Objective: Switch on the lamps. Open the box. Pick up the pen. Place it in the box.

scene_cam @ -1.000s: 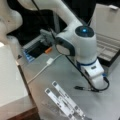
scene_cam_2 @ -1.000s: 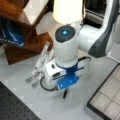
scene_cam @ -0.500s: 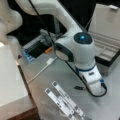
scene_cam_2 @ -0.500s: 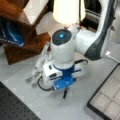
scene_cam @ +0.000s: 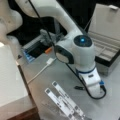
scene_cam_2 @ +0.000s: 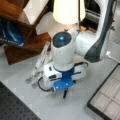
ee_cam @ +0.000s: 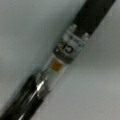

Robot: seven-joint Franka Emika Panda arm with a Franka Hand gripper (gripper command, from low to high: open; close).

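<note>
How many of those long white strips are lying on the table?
2. Both white strips lie side by side on the grey table toward a front view's bottom, left of the arm's wrist; the same pair shows beside the wooden stand. More may be hidden behind the arm.

Black pen [ee_cam: 62, 60] with clear midsection, orange insert. Black box [scene_cam: 110, 47], light-grey lining. White strips [scene_cam: 65, 102] with dark marks. Cream lampshade [scene_cam_2: 68, 11]. Grey worktop [scene_cam: 50, 75]. Arm white, blue collar.
</note>
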